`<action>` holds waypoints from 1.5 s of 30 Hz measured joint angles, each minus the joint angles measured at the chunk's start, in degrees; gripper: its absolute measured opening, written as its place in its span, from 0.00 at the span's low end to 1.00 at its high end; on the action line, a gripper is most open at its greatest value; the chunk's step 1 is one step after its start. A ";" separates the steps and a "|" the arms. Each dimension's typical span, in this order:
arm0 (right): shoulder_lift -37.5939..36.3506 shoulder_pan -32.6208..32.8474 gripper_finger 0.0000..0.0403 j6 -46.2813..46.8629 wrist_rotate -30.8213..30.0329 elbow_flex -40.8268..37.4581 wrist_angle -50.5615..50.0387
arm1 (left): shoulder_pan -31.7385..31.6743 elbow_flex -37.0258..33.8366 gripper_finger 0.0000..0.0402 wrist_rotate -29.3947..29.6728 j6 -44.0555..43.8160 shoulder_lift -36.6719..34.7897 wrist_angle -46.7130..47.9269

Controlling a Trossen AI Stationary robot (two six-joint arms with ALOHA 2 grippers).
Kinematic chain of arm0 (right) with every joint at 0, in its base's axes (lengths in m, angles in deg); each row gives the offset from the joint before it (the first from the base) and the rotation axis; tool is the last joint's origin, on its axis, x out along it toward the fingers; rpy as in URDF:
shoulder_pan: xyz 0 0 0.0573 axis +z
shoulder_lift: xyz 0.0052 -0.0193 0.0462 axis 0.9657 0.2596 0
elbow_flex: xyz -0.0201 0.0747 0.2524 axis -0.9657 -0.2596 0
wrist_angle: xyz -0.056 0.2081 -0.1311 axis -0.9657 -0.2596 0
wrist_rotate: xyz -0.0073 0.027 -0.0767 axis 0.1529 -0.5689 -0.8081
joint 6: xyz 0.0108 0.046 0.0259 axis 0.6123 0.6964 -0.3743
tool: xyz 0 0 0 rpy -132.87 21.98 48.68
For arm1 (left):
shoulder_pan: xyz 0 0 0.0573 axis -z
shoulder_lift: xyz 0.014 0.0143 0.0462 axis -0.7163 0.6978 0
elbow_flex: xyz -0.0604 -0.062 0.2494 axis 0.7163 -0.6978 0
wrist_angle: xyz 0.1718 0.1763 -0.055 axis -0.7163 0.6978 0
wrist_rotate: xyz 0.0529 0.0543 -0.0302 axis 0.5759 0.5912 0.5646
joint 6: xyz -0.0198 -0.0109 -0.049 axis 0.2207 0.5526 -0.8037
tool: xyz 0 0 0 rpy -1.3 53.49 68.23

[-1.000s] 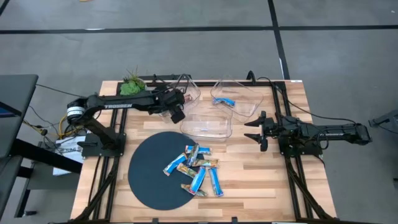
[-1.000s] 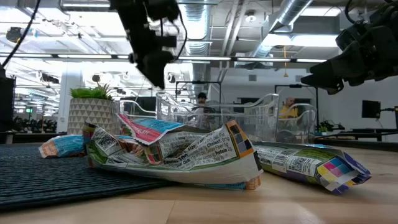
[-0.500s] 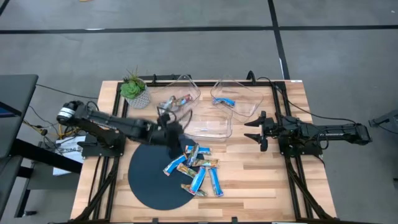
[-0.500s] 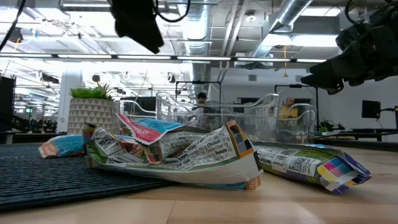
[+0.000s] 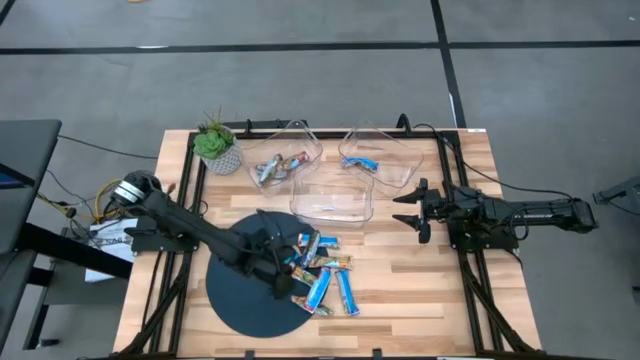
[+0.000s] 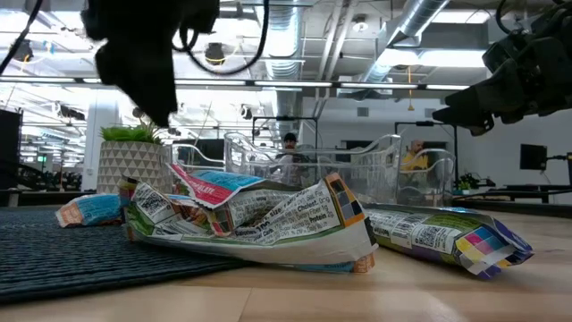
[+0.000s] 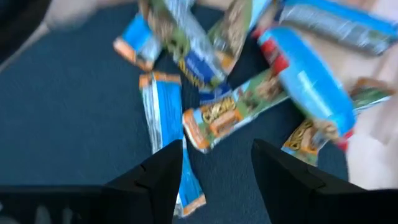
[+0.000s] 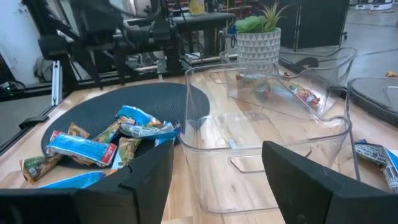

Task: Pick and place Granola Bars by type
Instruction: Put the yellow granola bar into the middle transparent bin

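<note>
Blue shiny-wrapped granola bars [image 5: 318, 268] heaped at the round dark woven mat's [image 5: 232, 290] edge. Left gripper [image 7: 216, 163], fingers spread and empty, hovers over them; best to straddle one bar squarely. Right gripper [image 5: 412, 209] waits released beside clear plastic bins [image 5: 335, 195].

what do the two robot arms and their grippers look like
Both arms are dark, jointed links. The left arm has a silver-and-black round joint at its base, with yellow and red wires nearby. The right gripper has two pointed black fingers; the left gripper shows matching dark wedge-shaped fingertips.
</note>
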 joint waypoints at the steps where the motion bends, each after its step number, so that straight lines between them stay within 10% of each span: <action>1: 0.00 0.02 0.59 0.00 0.00 0.00 0.02 | 0.10 0.00 0.46 -0.40 -0.79 0.88 0.18; 33: 0.44 0.02 0.59 -0.02 0.00 0.00 -0.02 | -1.05 -0.04 0.45 -5.74 -5.92 13.16 5.24; 45: 0.43 0.00 0.59 -0.02 0.01 0.00 -0.01 | -0.59 -0.04 0.19 -4.31 -0.64 13.48 2.08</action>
